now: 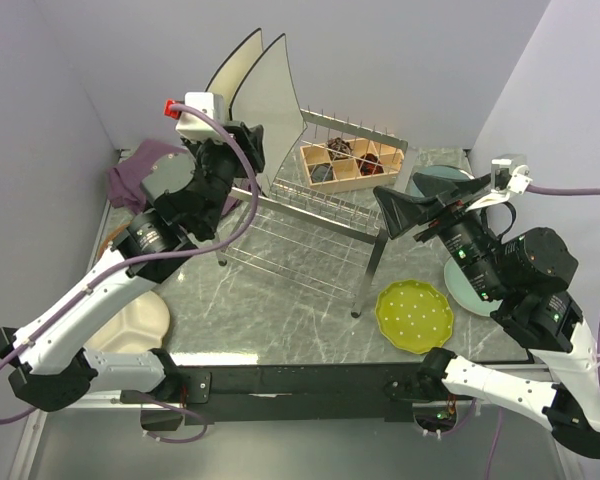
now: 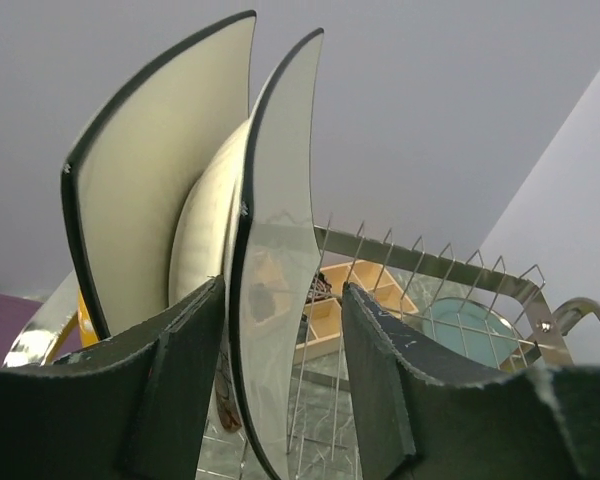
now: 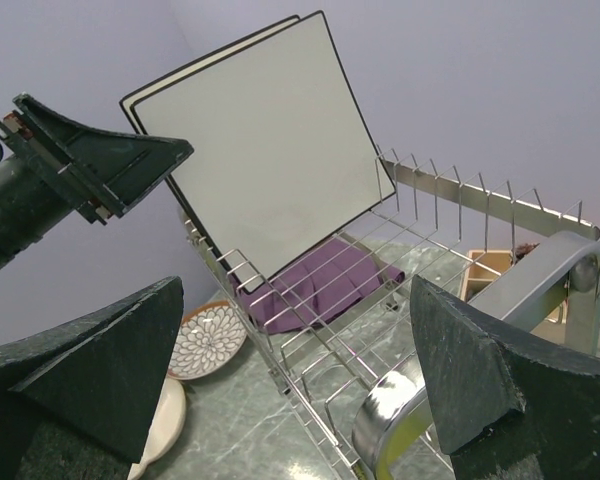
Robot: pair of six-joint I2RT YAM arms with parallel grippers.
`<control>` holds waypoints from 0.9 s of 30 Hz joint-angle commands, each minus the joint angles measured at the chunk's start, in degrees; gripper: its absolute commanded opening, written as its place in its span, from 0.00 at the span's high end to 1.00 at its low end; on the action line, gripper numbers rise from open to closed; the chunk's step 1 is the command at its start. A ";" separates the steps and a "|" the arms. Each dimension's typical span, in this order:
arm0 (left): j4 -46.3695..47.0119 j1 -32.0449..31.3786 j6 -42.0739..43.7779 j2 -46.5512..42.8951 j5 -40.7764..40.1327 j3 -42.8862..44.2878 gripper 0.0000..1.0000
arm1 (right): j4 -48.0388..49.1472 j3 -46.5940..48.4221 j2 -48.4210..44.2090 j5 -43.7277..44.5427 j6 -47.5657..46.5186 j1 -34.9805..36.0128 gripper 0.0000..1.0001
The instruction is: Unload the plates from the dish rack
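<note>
Yellow-green plate (image 1: pixel 415 315) nearest, lying flat on the marbled table (image 1: pixel 280 320) in front of the right arm. Beside the left arm a cream plate (image 1: pixel 135 322), also down; at the right edge a teal-grey plate (image 1: pixel 460 285). By judgement well past the half: the others out, two large square ones and a cream rounded one remaining to lift. Farther in, right gripper (image 3: pixel 298 290) spread wide and empty, hanging near the right end of the dish rack (image 1: pixel 310 215). Long axis of this rack across the table, left to right. At its far left end both square plates on edge between the tines, nearly upright, top corners pointing up, broad faces turned toward the right arm. Left gripper (image 2: pixel 284 290) half spread, astride the thin edge of the nearer square plate (image 2: pixel 280 180), not yet clamped, a gap showing on one side. Behind it the second square plate (image 2: pixel 150 180), with the cream rounded plate between them.
</note>
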 commanded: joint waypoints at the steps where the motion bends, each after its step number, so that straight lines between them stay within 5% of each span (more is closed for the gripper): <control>1: 1.46 2.68 -2.07 -0.02 6.90 2.68 0.45 | 2.69 -0.77 -0.70 -0.37 -0.34 0.26 0.00; 13: 0.68 3.47 0.31 3.67 12.09 4.88 0.42 | 2.52 -0.68 -0.44 0.07 -0.78 0.26 0.00; 27: 3.14 3.56 1.18 5.69 11.82 2.68 0.51 | 2.69 -0.77 -1.05 0.34 -0.96 0.26 0.00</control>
